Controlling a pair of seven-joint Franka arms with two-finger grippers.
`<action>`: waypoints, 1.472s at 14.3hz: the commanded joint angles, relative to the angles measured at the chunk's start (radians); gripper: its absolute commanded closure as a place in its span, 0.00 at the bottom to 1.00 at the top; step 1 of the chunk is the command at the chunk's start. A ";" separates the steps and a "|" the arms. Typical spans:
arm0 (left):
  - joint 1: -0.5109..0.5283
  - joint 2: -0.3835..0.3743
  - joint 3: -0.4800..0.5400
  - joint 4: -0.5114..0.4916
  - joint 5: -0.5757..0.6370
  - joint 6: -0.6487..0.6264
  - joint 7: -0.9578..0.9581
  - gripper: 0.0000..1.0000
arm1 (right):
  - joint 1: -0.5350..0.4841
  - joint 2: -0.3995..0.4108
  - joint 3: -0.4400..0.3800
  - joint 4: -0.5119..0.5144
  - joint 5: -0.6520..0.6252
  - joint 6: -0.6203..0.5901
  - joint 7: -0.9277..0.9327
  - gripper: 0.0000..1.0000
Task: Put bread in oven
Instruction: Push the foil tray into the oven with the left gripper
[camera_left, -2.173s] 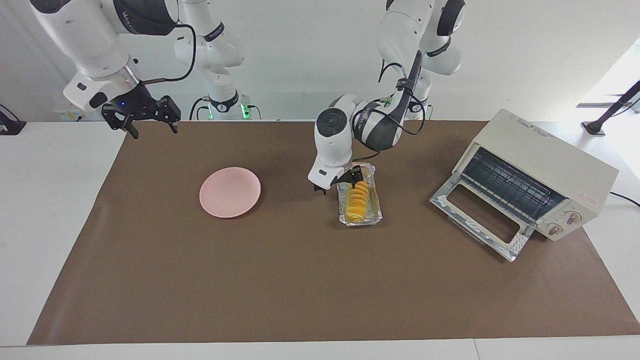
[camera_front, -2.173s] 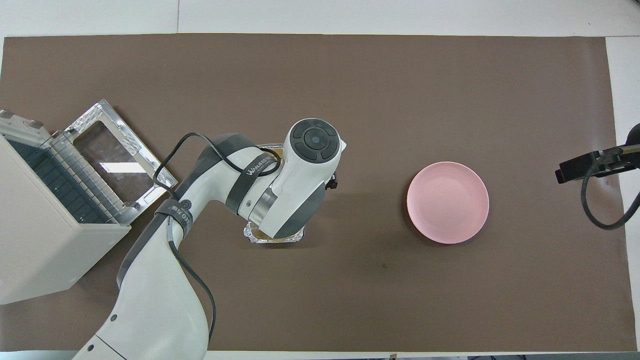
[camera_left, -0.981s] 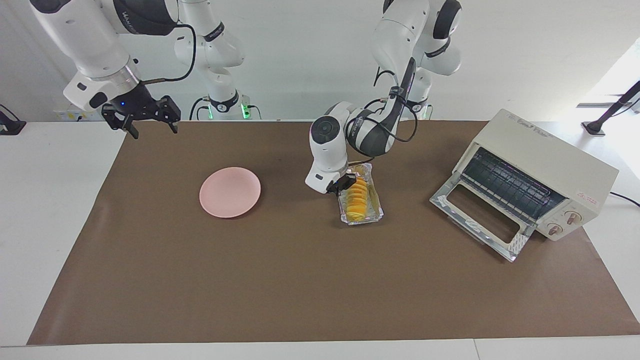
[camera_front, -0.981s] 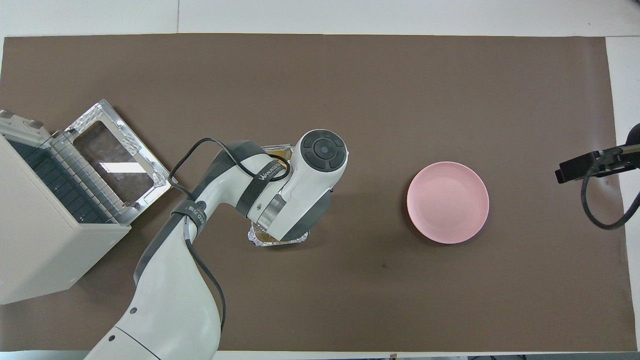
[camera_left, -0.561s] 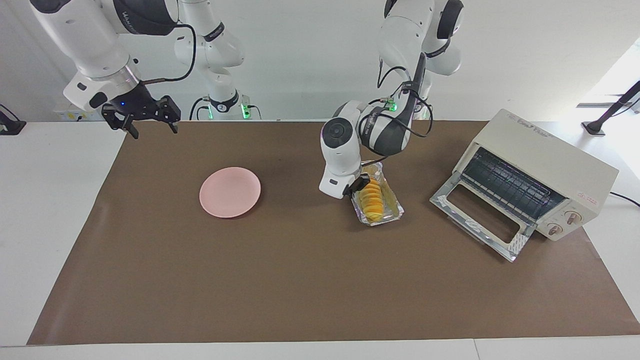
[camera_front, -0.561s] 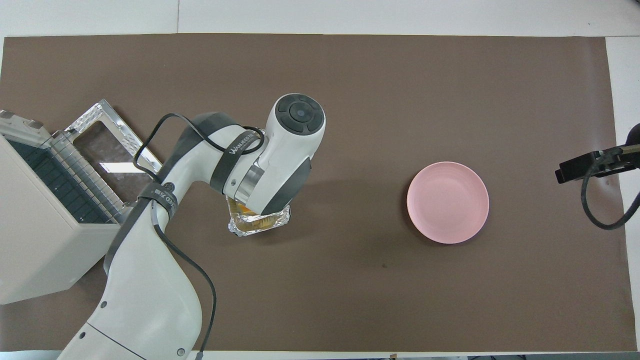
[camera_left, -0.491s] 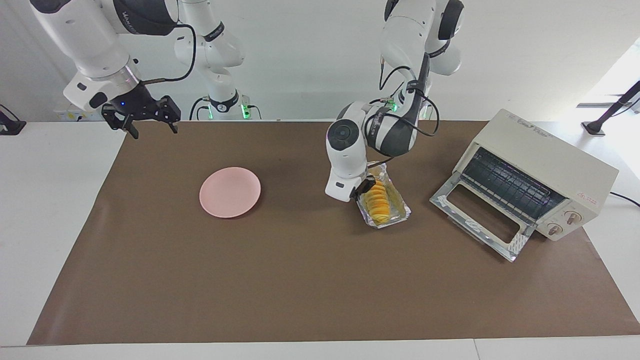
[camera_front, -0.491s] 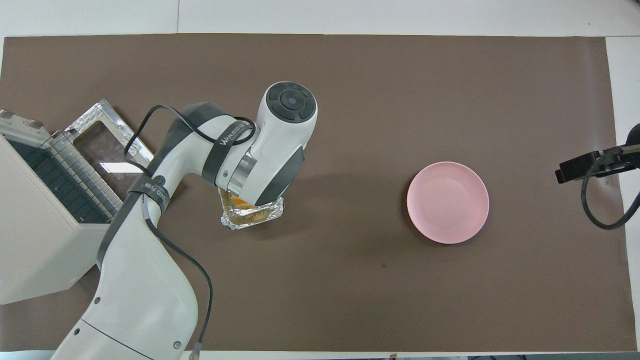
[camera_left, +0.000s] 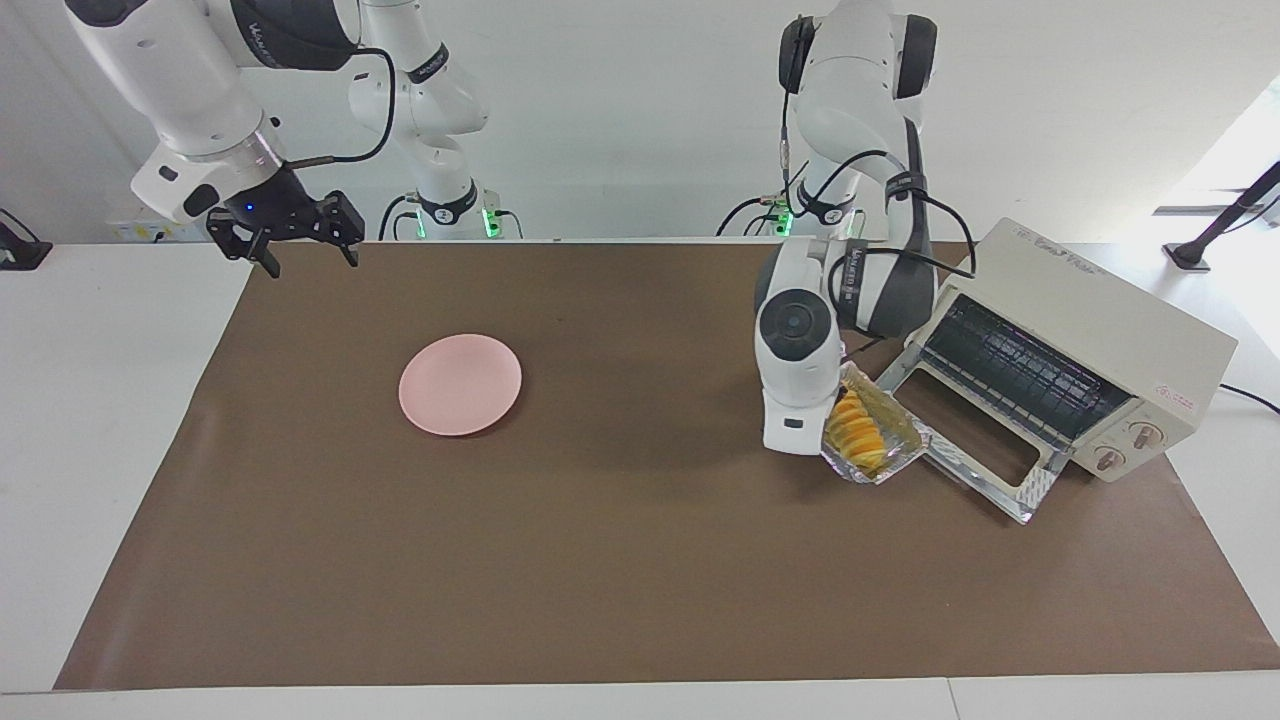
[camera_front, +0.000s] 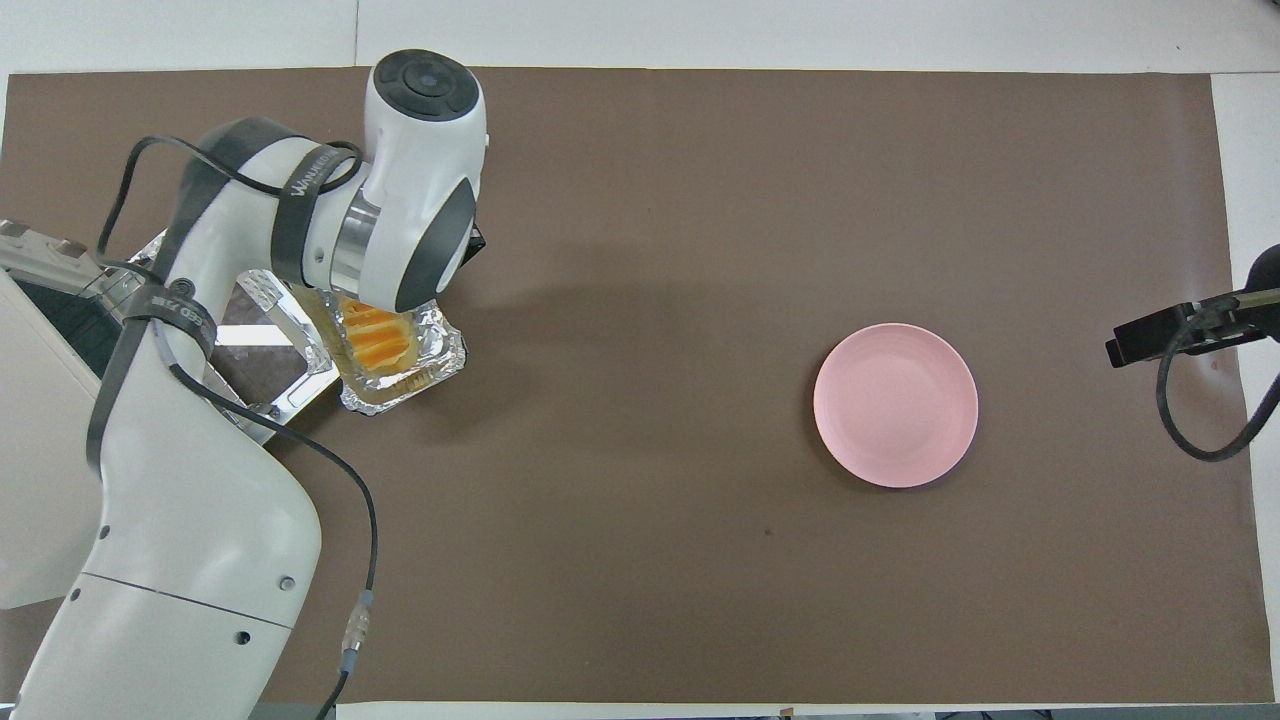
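Bread (camera_left: 858, 427) sits in a crinkled foil tray (camera_left: 897, 444), and you can see that tray raised off the brown mat (camera_left: 600, 560) at the left arm's end of the table, tilted, just beside the outer edge of the oven's dropped door (camera_left: 960, 440). Your left gripper (camera_left: 832, 408) is tucked under the arm's white wrist at the tray's rim; the tray hangs from it, so it is gripping the tray, though the fingers themselves are hidden in both views and you cannot tell how far apart they stand. In the overhead view the loaf (camera_front: 378, 336) shows as orange ridged slices under the wrist, with the foil (camera_front: 425, 365) overlapping the corner of the glass door (camera_front: 262, 350).

You have the oven (camera_left: 1090, 330) standing open, its dark wire rack (camera_left: 1015, 375) in plain sight and its two knobs (camera_left: 1128, 446) toward the end farther from the robots. Nothing lies on the rack.

Your right gripper (camera_left: 295, 240) waits in the air over the edge of the mat at the right arm's end, its fingers spread apart and holding nothing. A pink plate (camera_left: 460, 384) lies on the mat, bare, well apart from the tray and the oven.
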 joint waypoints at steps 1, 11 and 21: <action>0.096 -0.016 -0.004 0.012 0.006 -0.051 0.004 1.00 | -0.011 -0.023 0.010 -0.023 -0.014 -0.006 0.009 0.00; 0.271 -0.173 -0.004 -0.169 -0.024 -0.008 0.189 1.00 | -0.011 -0.023 0.010 -0.023 -0.014 -0.006 0.009 0.00; 0.341 -0.217 -0.003 -0.246 -0.023 0.043 0.274 1.00 | -0.011 -0.023 0.010 -0.023 -0.014 -0.006 0.009 0.00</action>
